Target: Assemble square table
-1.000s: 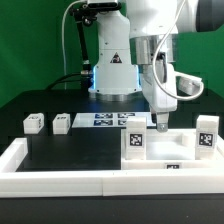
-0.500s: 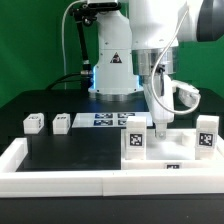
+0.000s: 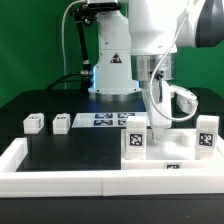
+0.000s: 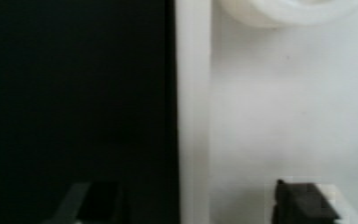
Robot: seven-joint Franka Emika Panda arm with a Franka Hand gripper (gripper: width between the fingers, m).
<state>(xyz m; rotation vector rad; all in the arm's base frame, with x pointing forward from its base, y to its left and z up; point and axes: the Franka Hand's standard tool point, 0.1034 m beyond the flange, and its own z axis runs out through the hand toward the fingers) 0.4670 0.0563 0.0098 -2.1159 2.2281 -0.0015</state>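
Observation:
The square table's white slab (image 3: 172, 157) lies at the exterior view's right, against the front rail. Two white tagged leg blocks (image 3: 134, 143) (image 3: 207, 134) stand on it. Two more leg blocks (image 3: 33, 122) (image 3: 61, 122) sit on the black surface at the left. My gripper (image 3: 157, 127) points down at the slab's far edge, between the two standing legs. In the wrist view the gripper (image 4: 192, 200) straddles the slab's edge (image 4: 194, 110). One fingertip (image 4: 300, 200) is over the white slab and the other over black. The jaws stand apart with nothing clamped. A round white part (image 4: 282, 10) shows beyond.
The marker board (image 3: 110, 120) lies flat behind the work area near the robot's base (image 3: 112, 75). A long white rail (image 3: 60, 172) borders the black surface along the front and up the left side (image 3: 12, 152).
The wrist has come down slightly. The fingertips stay at the slab's far edge. The leg blocks and slab have not moved.

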